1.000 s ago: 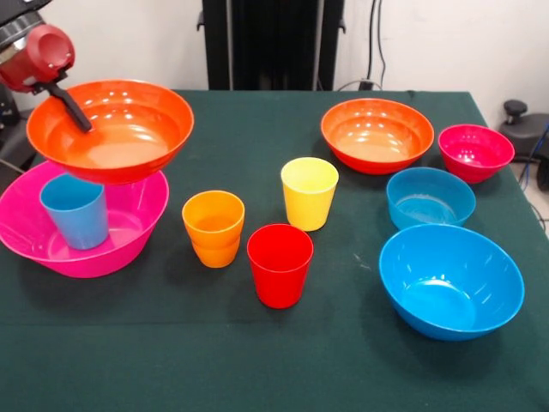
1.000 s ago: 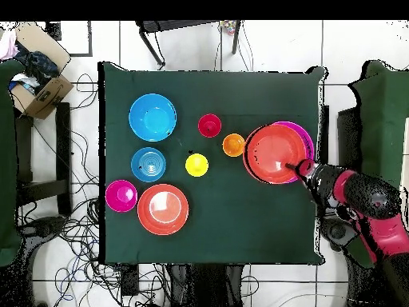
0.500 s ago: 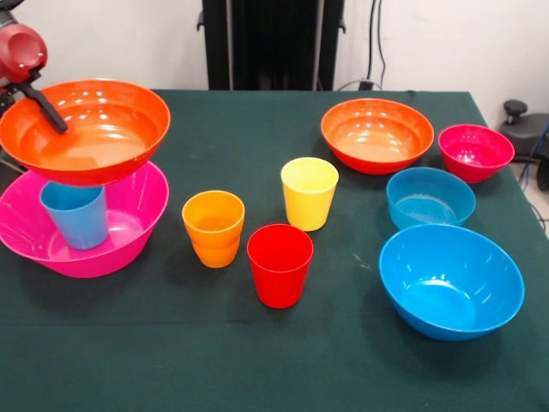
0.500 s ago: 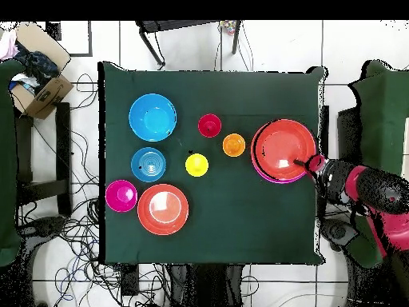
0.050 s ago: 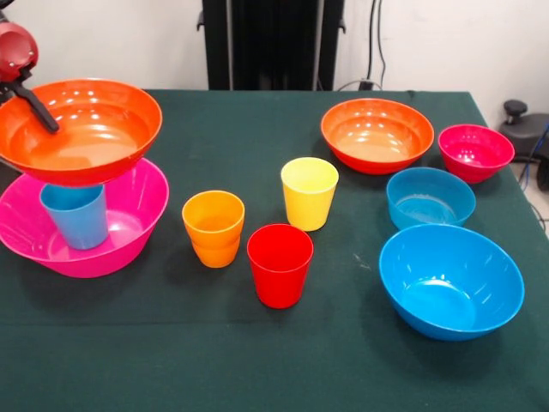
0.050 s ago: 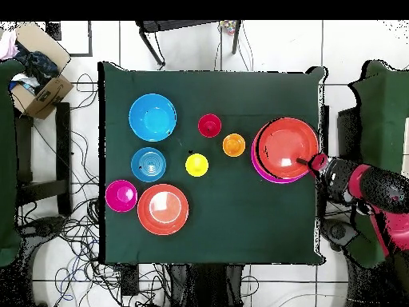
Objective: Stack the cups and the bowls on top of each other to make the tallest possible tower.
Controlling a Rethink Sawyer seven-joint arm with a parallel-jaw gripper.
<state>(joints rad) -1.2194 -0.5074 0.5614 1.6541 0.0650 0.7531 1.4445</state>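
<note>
My gripper [image 5: 45,118] is shut on the rim of a wide orange-red bowl [image 5: 86,137], with one dark finger showing inside it. It holds that bowl over the large pink bowl [image 5: 129,227] at the table's left. A light blue cup [image 5: 77,219] stands in the pink bowl, directly under the held bowl; whether they touch I cannot tell. In the overhead view the gripper [image 6: 307,162] grips the orange-red bowl [image 6: 283,148], which covers most of the pink bowl [image 6: 264,173]. Orange cup [image 5: 214,227], yellow cup [image 5: 309,192] and red cup [image 5: 280,264] stand mid-table.
On the right of the green table [image 5: 257,352] stand a second orange-red bowl [image 5: 377,135], a small magenta bowl [image 5: 475,152], a small blue bowl [image 5: 430,197] and a large blue bowl [image 5: 451,281]. The pink bowl sits close to the table's edge.
The gripper has carried the orange-red bowl leftward in the front view, so it now hangs more squarely over the pink bowl and the blue cup. Nothing else moved.
</note>
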